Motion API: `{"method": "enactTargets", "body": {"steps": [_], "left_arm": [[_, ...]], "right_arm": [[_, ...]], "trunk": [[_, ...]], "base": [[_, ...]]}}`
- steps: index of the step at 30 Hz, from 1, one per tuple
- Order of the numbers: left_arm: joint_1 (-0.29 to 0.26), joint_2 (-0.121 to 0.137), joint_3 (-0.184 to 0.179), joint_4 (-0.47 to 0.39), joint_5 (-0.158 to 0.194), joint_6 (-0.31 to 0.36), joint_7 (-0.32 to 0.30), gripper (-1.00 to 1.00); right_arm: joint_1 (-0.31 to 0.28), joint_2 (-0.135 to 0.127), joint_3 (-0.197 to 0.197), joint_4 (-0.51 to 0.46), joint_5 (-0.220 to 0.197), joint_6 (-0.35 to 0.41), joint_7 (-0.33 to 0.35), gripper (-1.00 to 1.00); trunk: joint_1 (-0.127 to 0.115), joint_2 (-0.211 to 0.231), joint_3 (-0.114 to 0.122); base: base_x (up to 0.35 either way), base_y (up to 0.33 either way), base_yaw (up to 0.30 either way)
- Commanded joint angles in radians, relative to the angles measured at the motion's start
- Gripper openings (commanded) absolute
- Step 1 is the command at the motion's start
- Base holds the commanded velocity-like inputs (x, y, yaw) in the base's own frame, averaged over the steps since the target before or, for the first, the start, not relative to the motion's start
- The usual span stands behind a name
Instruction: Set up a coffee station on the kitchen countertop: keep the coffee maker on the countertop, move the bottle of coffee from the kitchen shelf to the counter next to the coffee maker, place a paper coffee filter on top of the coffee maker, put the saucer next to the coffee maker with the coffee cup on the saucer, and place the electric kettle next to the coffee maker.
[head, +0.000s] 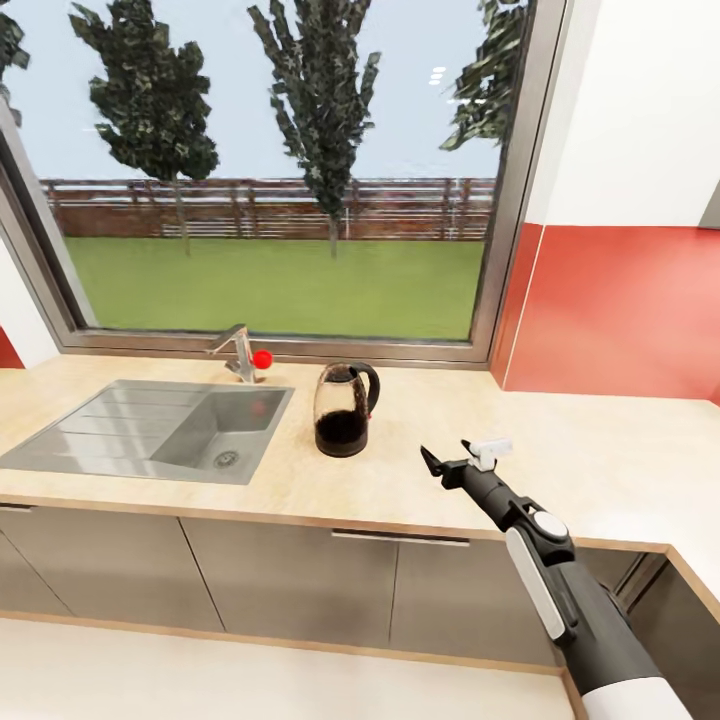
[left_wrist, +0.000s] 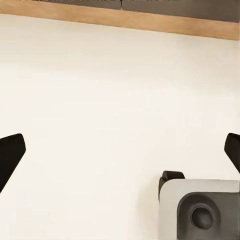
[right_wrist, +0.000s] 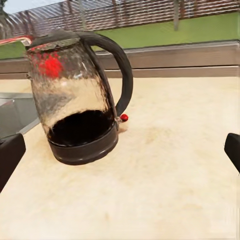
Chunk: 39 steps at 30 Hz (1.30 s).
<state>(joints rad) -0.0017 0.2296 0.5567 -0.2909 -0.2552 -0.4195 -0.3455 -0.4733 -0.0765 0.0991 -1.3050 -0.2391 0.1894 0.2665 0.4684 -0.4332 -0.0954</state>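
Observation:
The electric kettle (head: 345, 410), clear glass with a black loop handle and a dark lower half, stands upright on the light wood-grain kitchen countertop (head: 580, 450), just right of the steel sink (head: 150, 430). My right gripper (head: 450, 458) hovers over the counter to the kettle's right and a little nearer to me, open and empty. In the right wrist view the kettle (right_wrist: 80, 105) is ahead of the open right gripper (right_wrist: 120, 155), apart from both fingers. My left gripper (left_wrist: 120, 155) is open and empty over a pale floor.
A faucet (head: 238, 352) with a red knob stands behind the sink, under a large window. A red wall panel (head: 620, 310) closes the counter's right end. Dark grey cabinet fronts (head: 290, 580) run below the worktop. Bare countertop (right_wrist: 175, 165) stretches right of the kettle.

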Motion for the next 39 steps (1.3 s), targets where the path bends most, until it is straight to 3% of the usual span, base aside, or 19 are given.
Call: {"method": "enactTargets", "body": {"steps": [1,17,29,33,39], "left_arm": [[0.000,0.000,0.009,-0.001,-0.008,-0.002,-0.006,1.00],[0.003,0.000,0.009,0.004,-0.008,-0.002,-0.007,1.00],[0.009,0.001,0.007,0.008,-0.009,-0.002,0.000,1.00],[0.009,0.001,0.006,0.010,-0.009,0.000,0.002,1.00],[0.014,0.010,0.010,0.016,-0.013,0.007,0.009,1.00]], "right_arm": [[-0.001,-0.003,0.001,0.001,-0.010,0.006,0.001,1.00],[-0.001,-0.015,0.004,0.010,-0.011,0.006,0.002,1.00],[-0.001,-0.019,0.002,0.009,-0.011,0.005,0.002,1.00],[-0.001,-0.053,0.001,0.003,-0.014,0.005,0.001,1.00],[-0.001,-0.065,0.001,0.006,-0.009,0.000,0.006,1.00]], "trunk": [[0.001,-0.002,-0.002],[0.001,-0.002,-0.002],[0.001,-0.002,-0.002],[0.001,-0.002,-0.002],[0.001,-0.002,-0.002]], "base": [[0.152,0.048,0.000],[0.235,0.219,0.000],[0.330,0.048,0.000],[0.310,0.001,0.000],[0.072,0.000,0.000]]}}
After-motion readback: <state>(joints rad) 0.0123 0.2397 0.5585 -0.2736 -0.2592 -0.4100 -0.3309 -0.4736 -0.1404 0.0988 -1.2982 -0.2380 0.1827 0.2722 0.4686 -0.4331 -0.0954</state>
